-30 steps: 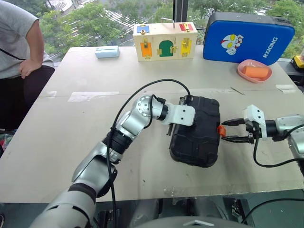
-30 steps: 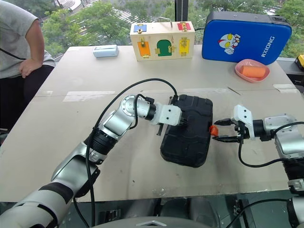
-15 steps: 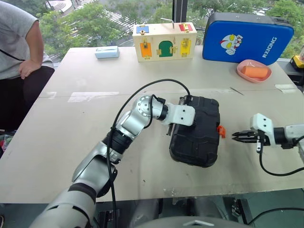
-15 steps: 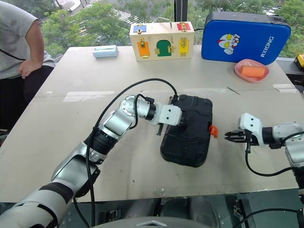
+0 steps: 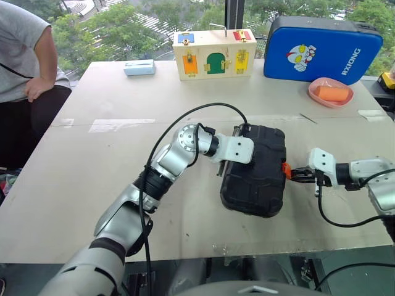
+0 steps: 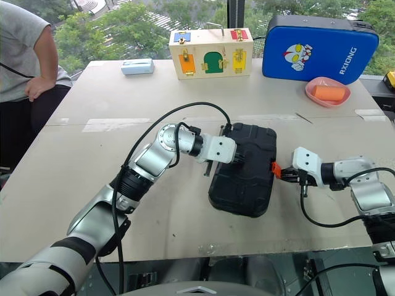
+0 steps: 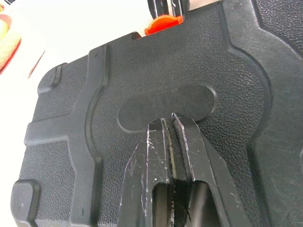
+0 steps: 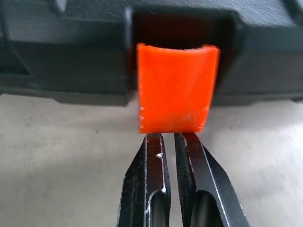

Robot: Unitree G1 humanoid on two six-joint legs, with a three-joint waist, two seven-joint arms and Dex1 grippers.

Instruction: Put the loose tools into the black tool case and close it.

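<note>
Pale board covered the table point(image 5: 92, 185), with a window and green trees behind it at the top of the frame. Nearest, just right of centre, lay the black tool case point(image 5: 256, 185), its lid down and no loose tools visible around it. Packing therefore looked finished, and judging by the small orange latch point(image 5: 287, 169) still sticking out from the case's right edge, only the fastening seemed left.

The left gripper point(image 7: 171, 124) rested its pressed-together fingers on the lid's oval hollow, apparently holding the case steady. The right gripper point(image 8: 168, 137), at the right of the frame, had its fingers closed on nothing, their tips right at the latch's free edge; actual contact could not be told.

Farther back, at the upper right, stood a blue padded case point(image 5: 321, 46) with a pink dish point(image 5: 330, 92) before it. A wooden latch box point(image 5: 213, 54) sat at top centre, and a person point(image 5: 24, 61) waited at the upper left.
</note>
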